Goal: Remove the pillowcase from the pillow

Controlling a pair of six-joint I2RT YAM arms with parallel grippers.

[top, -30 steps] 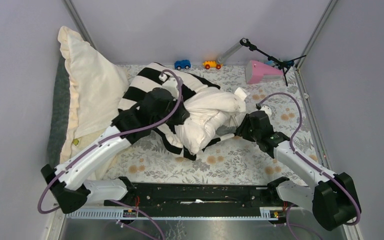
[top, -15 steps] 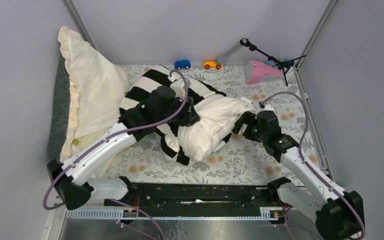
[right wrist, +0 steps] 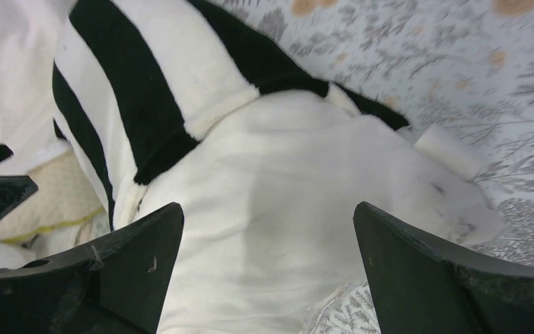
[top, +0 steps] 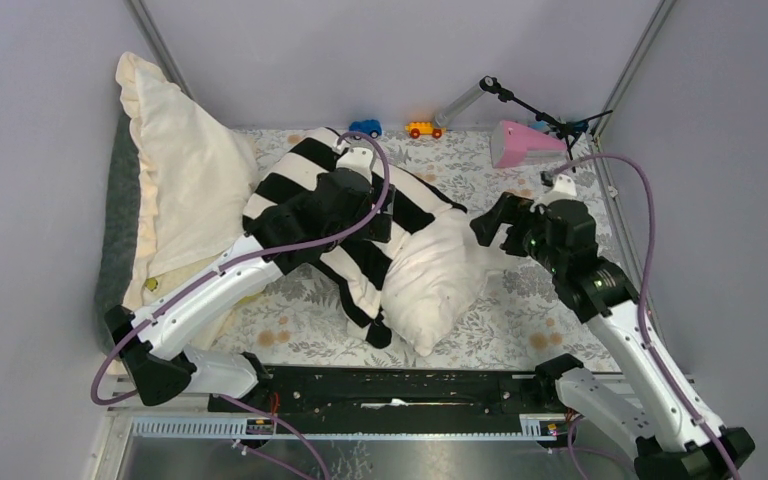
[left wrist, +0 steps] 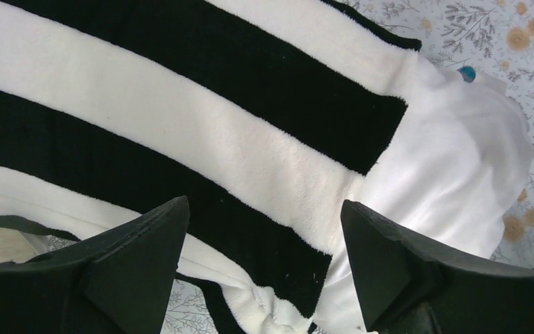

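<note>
The black-and-white striped pillowcase (top: 355, 225) covers the far left part of the off-white pillow (top: 440, 280), whose near right end sticks out bare onto the table. My left gripper (top: 385, 218) hovers open above the stripes with nothing between its fingers. In the left wrist view the pillowcase (left wrist: 181, 125) fills the frame under the left gripper (left wrist: 264, 204), with the pillow (left wrist: 459, 160) showing at the right. My right gripper (top: 490, 225) hangs open just above the pillow's far right corner. The right wrist view shows the pillow (right wrist: 306, 195) below the right gripper (right wrist: 268, 206), and the pillowcase (right wrist: 153, 76) beyond it.
A cream ruffled-edge pillow (top: 185, 170) leans against the left wall. Along the back edge stand a blue toy car (top: 365, 128), an orange toy car (top: 423, 129), a pink object (top: 525, 143) and a black stand (top: 535, 110). A floral cloth (top: 520, 310) covers the table.
Both grippers have opened and let go. The pillow has dropped and spread out toward the near edge. The right arm has risen, and the left gripper has lifted.
</note>
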